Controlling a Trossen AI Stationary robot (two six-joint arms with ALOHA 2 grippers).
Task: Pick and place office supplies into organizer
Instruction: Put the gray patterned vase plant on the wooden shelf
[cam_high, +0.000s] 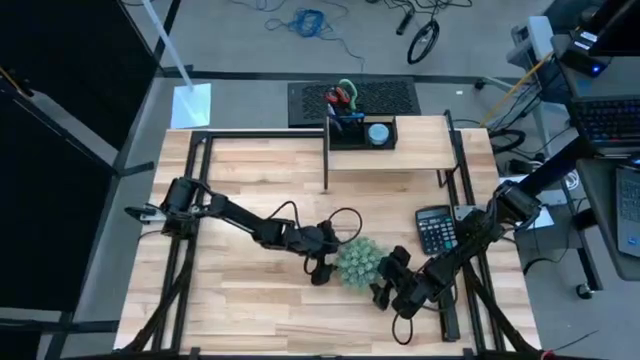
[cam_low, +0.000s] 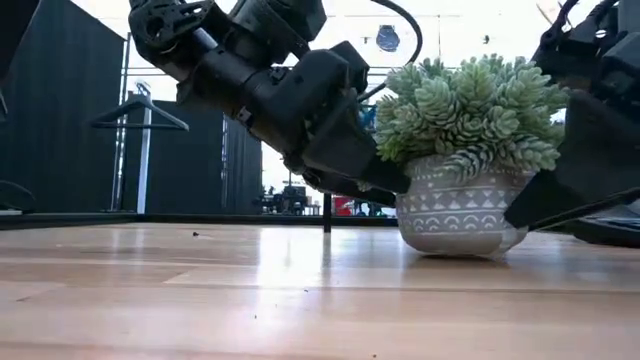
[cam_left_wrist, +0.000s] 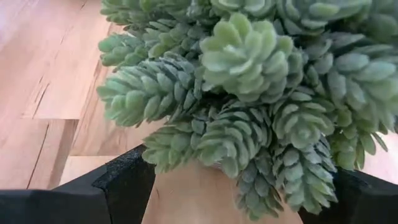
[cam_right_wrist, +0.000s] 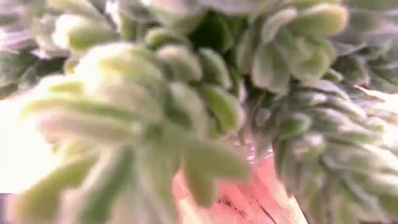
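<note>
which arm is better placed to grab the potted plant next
Left, marginally. The left claw has its fingers either side of the plant, at its pot. The right claw is as close, but its fingers are hidden.

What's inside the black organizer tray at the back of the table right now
In the high view the organizer holds red- and green-handled scissors, a blue pen and a round blue-grey disc. Anything lying beneath them is hidden.
</note>
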